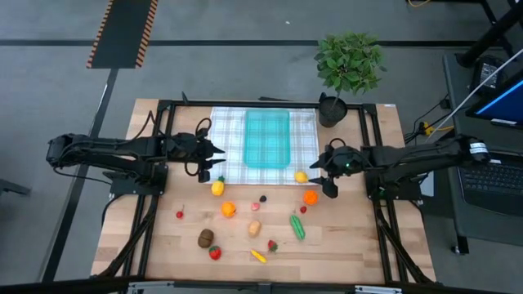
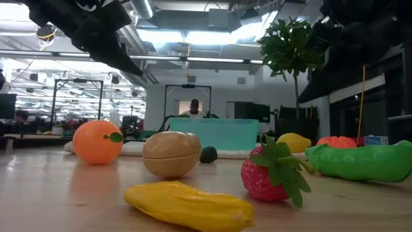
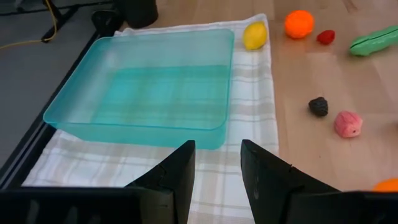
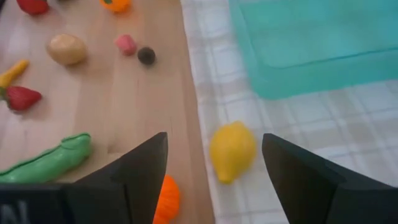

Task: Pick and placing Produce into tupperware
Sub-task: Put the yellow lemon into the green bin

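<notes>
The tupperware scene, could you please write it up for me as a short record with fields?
container: teal tupperware on the checked cloth, nothing inside
lemon: yellow lemon at the cloth's edge, just ahead of the right gripper's fingers
right gripper: right gripper open, above the lemon, holding nothing
left gripper: left gripper partly open over the cloth, facing the container, empty
rest of produce: scattered on the wooden table, including the green cucumber and an orange
progress: no produce packed yet
</notes>
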Available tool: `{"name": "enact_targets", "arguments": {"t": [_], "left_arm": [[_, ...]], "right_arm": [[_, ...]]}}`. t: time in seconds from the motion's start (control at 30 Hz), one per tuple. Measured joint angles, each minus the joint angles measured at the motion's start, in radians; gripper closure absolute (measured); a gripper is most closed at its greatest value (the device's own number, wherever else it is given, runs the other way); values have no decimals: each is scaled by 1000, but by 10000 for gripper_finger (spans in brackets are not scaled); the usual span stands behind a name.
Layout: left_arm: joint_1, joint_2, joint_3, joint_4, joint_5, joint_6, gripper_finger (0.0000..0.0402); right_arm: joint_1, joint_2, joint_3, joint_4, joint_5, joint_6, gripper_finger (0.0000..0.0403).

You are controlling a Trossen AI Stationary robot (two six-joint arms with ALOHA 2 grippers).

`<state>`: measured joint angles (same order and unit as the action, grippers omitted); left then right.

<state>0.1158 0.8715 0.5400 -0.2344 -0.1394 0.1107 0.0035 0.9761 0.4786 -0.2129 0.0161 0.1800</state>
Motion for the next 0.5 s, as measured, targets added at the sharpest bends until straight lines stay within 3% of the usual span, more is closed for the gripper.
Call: {"name": "enact_targets", "arguments": {"t": [0.4,0.5], "left_arm": [[0,0,0,0,-5,-1,280],[0,0,0,0,-5,-1,280]], "right_arm": [[2,22,0,34,-8,-1,140],[2,30,0,36,54,18,140]]}}
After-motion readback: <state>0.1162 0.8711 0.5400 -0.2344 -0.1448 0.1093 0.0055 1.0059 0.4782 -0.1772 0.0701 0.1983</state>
